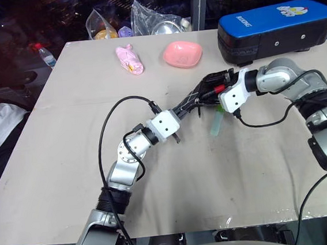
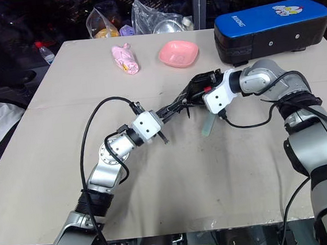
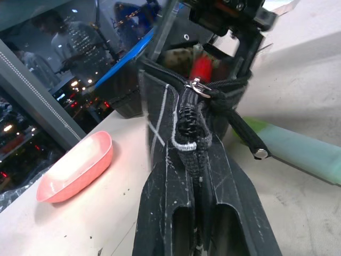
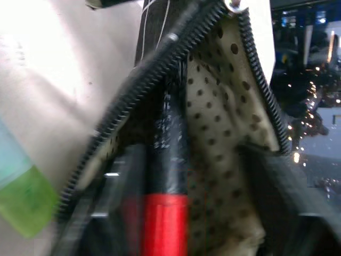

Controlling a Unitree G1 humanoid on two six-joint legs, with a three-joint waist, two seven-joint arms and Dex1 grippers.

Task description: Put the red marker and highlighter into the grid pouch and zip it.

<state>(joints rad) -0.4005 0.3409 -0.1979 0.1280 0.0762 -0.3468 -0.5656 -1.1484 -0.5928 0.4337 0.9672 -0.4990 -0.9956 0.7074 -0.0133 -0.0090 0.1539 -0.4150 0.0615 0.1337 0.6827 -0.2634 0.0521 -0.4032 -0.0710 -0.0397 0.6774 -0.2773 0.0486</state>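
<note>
One pouch (image 1: pixel 204 91), one marker (image 4: pixel 162 213) and one highlighter (image 1: pixel 218 122) are in play, near mid-table. The left gripper (image 1: pixel 192 103) is clamped on the pouch's zipper end, holding it up off the table (image 1: pixel 69 166); the pouch runs lengthwise from that grip toward the right gripper (image 1: pixel 221 88). That gripper's fingers stand spread at the pouch's gaping mouth, the marker between them pointing lengthwise into the dotted lining. The highlighter lies flat on the table just below the pouch, green cap toward the far edge. A pink dish (image 1: pixel 182 54) and blue case (image 1: pixel 276 27) sit near the far edge, well apart from them.
</note>
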